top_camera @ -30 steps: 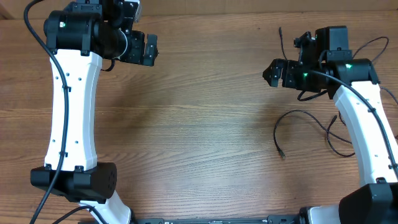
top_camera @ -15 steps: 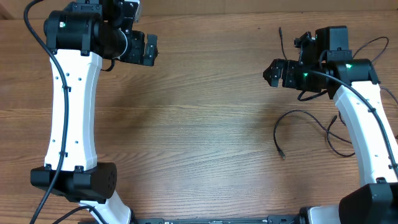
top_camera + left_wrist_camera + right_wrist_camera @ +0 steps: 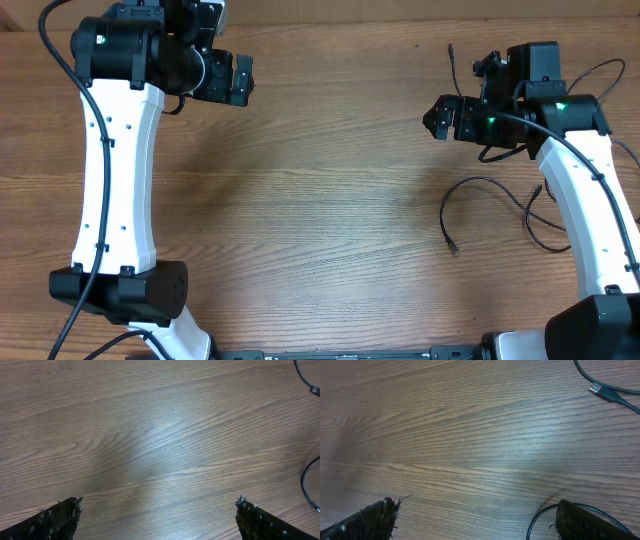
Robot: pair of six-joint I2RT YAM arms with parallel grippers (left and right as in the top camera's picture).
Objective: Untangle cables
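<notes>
**Operator:** Which arm takes the cables [image 3: 478, 181]?

**Manual:** Use the right one. The cables all lie on the right half of the desk [image 3: 330, 200]. The right pincer [image 3: 440, 118] hovers just beyond them, while the left pincer [image 3: 245, 80] hangs over bare wood, well apart from every strand.

**Operator:** How do the pincers stand?

**Manual:** Both are spread wide and neither holds anything. Each wrist view confirms this, showing nothing held between the fingertips.

**Operator:** Which way do the cables lie from the right pincer?

**Manual:** They lie back toward the robot's base. One loose strand arcs across the desk, and its plug [image 3: 452, 246] points toward the near edge. The far end of that strand runs in beside the right forearm [image 3: 575, 200], where it appears to cross other loops. A second strand lies past the pincer, toward the far edge.

**Operator:** What does the next move depend on?

**Manual:** Judged from this layout, you draw the right pincer back and lower it over the arc. Set the fingers across the strand, not along it. Expect the crossing by the forearm to be hard to reach.
</notes>
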